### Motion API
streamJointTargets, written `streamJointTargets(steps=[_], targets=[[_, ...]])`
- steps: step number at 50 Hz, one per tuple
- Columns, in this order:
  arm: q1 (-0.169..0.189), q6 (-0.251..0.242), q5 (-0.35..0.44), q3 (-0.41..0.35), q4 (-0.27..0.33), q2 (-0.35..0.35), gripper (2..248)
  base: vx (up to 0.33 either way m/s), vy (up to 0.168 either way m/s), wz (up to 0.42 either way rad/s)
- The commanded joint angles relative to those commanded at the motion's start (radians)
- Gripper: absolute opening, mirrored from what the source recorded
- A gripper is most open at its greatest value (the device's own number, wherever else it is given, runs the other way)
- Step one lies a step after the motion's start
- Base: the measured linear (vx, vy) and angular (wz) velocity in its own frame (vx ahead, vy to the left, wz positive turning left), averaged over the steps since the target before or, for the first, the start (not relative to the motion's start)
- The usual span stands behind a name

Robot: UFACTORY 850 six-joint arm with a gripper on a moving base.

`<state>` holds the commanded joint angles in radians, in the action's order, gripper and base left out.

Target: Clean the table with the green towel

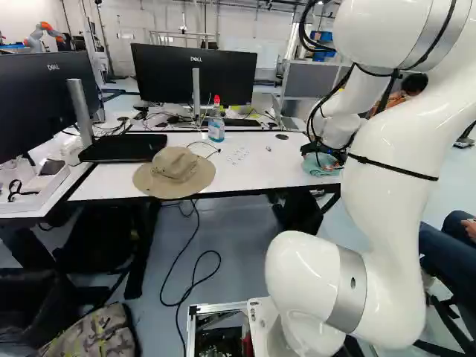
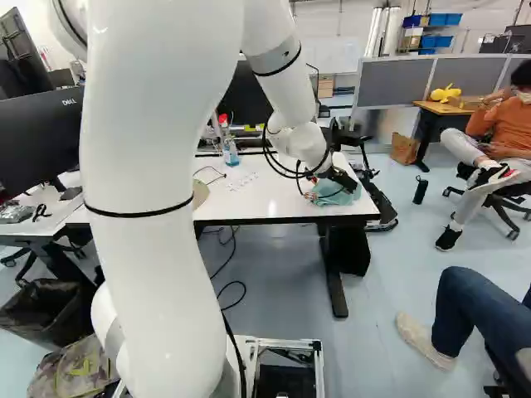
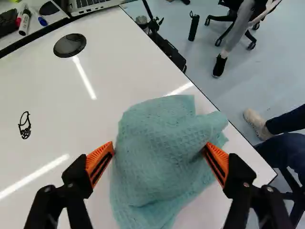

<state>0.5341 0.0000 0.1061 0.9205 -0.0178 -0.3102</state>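
Note:
My gripper (image 2: 338, 177) is at the right end of the white table (image 2: 274, 199), low over the green towel (image 2: 330, 196). In the wrist view the gripper (image 3: 160, 146) stands wide open, its orange-padded fingers on either side of the crumpled, light blue-green towel (image 3: 159, 152). One fingertip is at the towel's edge and the other overlaps its folds; they do not pinch it. The towel lies near the table's corner. A small black drawing (image 3: 25, 125) marks the table (image 3: 62, 114) beside it. More small marks (image 1: 238, 155) show mid-table in the left base view.
A tan hat (image 1: 175, 172) lies at the table's front edge, with a clear bottle (image 1: 216, 125) behind it and a cable beside it. A black disc (image 3: 70, 45) sits in the tabletop. Monitors (image 1: 195, 74) stand behind. Another robot (image 1: 43, 33) is far back.

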Motion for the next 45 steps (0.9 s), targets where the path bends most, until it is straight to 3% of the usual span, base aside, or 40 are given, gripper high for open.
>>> streamJointTargets(steps=[4, 5, 9, 10, 14, 15, 19, 20, 25, 26, 30, 31, 45], targets=[[0.0, 0.0, 0.0, 0.0, 0.0, 0.0, 247, 0.0, 0.0, 0.0], [0.0, 0.0, 0.0, 0.0, 0.0, 0.0, 214, 0.0, 0.0, 0.0], [0.0, 0.0, 0.0, 0.0, 0.0, 0.0, 214, 0.0, 0.0, 0.0], [0.0, 0.0, 0.0, 0.0, 0.0, 0.0, 176, 0.0, 0.0, 0.0], [0.0, 0.0, 0.0, 0.0, 0.0, 0.0, 176, 0.0, 0.0, 0.0], [0.0, 0.0, 0.0, 0.0, 0.0, 0.0, 138, 0.0, 0.0, 0.0], [0.0, 0.0, 0.0, 0.0, 0.0, 0.0, 138, 0.0, 0.0, 0.0], [0.0, 0.0, 0.0, 0.0, 0.0, 0.0, 102, 0.0, 0.0, 0.0], [0.0, 0.0, 0.0, 0.0, 0.0, 0.0, 102, 0.0, 0.0, 0.0], [0.0, 0.0, 0.0, 0.0, 0.0, 0.0, 67, 0.0, 0.0, 0.0], [0.0, 0.0, 0.0, 0.0, 0.0, 0.0, 67, 0.0, 0.0, 0.0], [0.0, 0.0, 0.0, 0.0, 0.0, 0.0, 50, 0.0, 0.0, 0.0], [0.0, 0.0, 0.0, -0.003, 0.0, 0.015, 50, 0.0, 0.0, 0.0]])
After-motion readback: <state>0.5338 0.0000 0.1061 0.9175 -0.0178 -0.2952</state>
